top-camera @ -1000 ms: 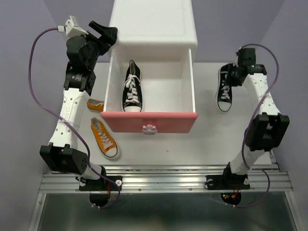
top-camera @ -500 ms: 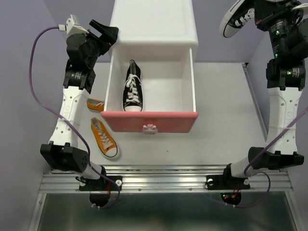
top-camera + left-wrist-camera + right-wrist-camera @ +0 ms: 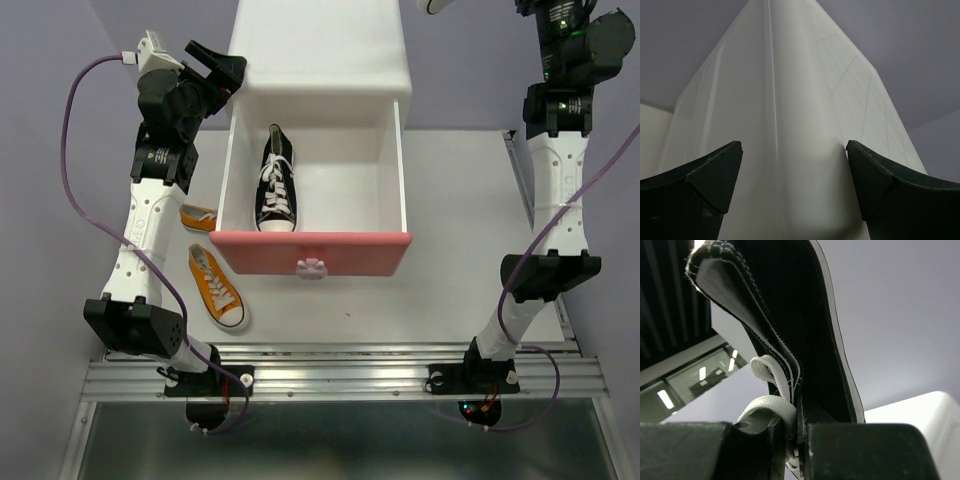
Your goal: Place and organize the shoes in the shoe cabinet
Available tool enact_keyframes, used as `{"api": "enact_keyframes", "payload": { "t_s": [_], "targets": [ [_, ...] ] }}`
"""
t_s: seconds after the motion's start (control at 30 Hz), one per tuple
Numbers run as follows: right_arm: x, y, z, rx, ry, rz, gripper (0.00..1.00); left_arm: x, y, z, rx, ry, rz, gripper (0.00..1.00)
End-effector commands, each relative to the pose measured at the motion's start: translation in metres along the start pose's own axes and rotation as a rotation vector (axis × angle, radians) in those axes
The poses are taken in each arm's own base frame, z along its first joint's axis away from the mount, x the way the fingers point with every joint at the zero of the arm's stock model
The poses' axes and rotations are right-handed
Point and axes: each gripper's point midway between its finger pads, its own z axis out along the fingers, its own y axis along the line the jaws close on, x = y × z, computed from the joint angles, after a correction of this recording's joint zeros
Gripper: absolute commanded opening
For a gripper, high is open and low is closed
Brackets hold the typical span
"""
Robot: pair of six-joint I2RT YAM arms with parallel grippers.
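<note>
Right gripper: clamped on a black sneaker, held up high.
Left gripper: spread wide, one finger on either side of a corner of the shoe cabinet.
Drawer: open between my arms, other black sneaker inside.
Orange sneakers: on the table by my left arm, one partly hidden under the drawer.

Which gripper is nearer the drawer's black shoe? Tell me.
Left. The left gripper is behind-left of the shoe; the right gripper, holding a second shoe, is raised far right.
</note>
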Motion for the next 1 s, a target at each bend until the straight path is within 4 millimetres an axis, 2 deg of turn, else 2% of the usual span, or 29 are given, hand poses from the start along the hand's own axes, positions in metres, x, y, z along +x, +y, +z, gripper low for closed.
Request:
{"api": "enact_keyframes", "payload": {
  "t_s": [0.0,0.03,0.07,0.17,0.27,0.3,0.43,0.47,0.57,0.63,0.73,0.77,0.8,0.97],
  "targets": [
    [0.015,0.115,-0.009,-0.312,0.036,0.156,0.0,0.082,0.111,-0.005,-0.341,0.287,0.075,0.95],
    [0.026,0.117,-0.009,-0.319,0.062,0.181,0.01,0.081,0.11,-0.005,-0.34,0.284,0.075,0.95],
    [0.049,0.122,-0.008,-0.332,0.115,0.229,0.01,0.081,0.11,-0.005,-0.342,0.284,0.077,0.95],
    [0.081,0.133,-0.011,-0.356,0.194,0.289,0.01,0.081,0.111,-0.005,-0.343,0.288,0.081,0.95],
    [0.102,0.152,-0.017,-0.396,0.255,0.324,0.01,0.081,0.111,-0.006,-0.343,0.289,0.081,0.95],
    [0.104,0.155,-0.02,-0.404,0.272,0.321,0.01,0.082,0.111,-0.005,-0.342,0.291,0.079,0.95],
    [0.135,0.168,-0.031,-0.397,0.366,0.299,0.01,0.083,0.11,-0.004,-0.335,0.289,0.067,0.95],
    [0.155,0.169,-0.037,-0.382,0.421,0.265,0.01,0.083,0.109,-0.004,-0.333,0.288,0.062,0.95],
    [0.177,0.17,-0.051,-0.339,0.517,0.237,0.01,0.081,0.106,-0.004,-0.326,0.283,0.061,0.95],
    [0.196,0.161,-0.059,-0.293,0.567,0.216,0.01,0.081,0.107,-0.005,-0.326,0.282,0.058,0.95],
    [0.223,0.179,-0.078,-0.315,0.651,0.178,0.01,0.082,0.107,-0.005,-0.327,0.282,0.055,0.95],
    [0.239,0.172,-0.085,-0.272,0.708,0.173,0.01,0.082,0.107,-0.006,-0.326,0.283,0.055,0.95],
    [0.247,0.176,-0.092,-0.273,0.737,0.163,0.01,0.082,0.107,-0.007,-0.326,0.283,0.055,0.95],
    [0.265,0.173,-0.114,-0.245,0.815,0.113,0.01,0.08,0.106,-0.009,-0.325,0.279,0.057,0.95]
  ]
}}
